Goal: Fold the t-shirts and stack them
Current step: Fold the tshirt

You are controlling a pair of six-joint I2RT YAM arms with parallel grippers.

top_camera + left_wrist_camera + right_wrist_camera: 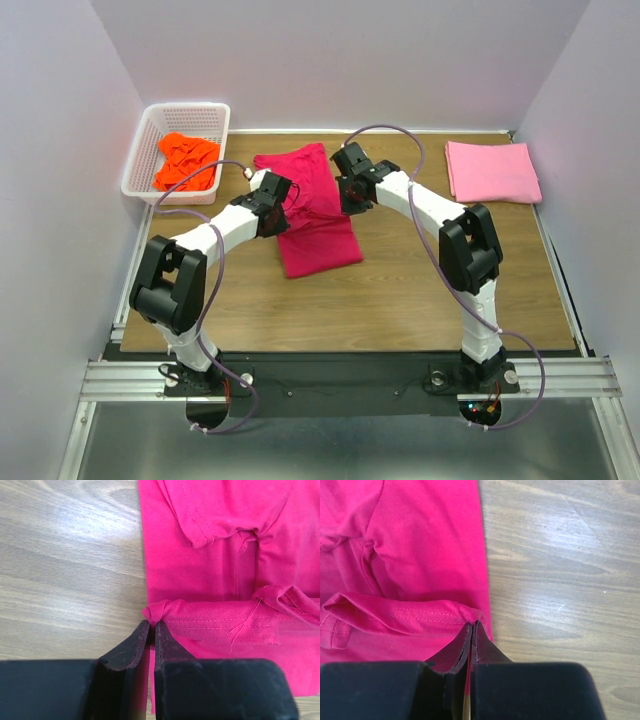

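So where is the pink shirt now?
From above, the pink shirt lies folded at the far right corner of the table, apart from the red shirt in the middle.

- Crimson-red t-shirt (318,215): soft matt knit cloth, fine-grained, with rows of stitching along the hems and a loose thread or two.
- Light pink t-shirt (492,172): matt cloth, smooth and flat.
- Bright orange t-shirt (185,160): matt cloth, crumpled.
- Basket (137,165): white plastic lattice, slightly glossy.
- Table (400,300): wood-grain top, pale brown, smooth, with a soft sheen under the light.
- Left gripper (152,626) and right gripper (471,626): hard matt black, plastic by the look, with a dull sheen on the inner edges.
- Rails (330,378): bare grooved metal, dull silver.
- Cables (385,127): smooth pale purple sheathing.
- Walls (350,60): plain matt white.
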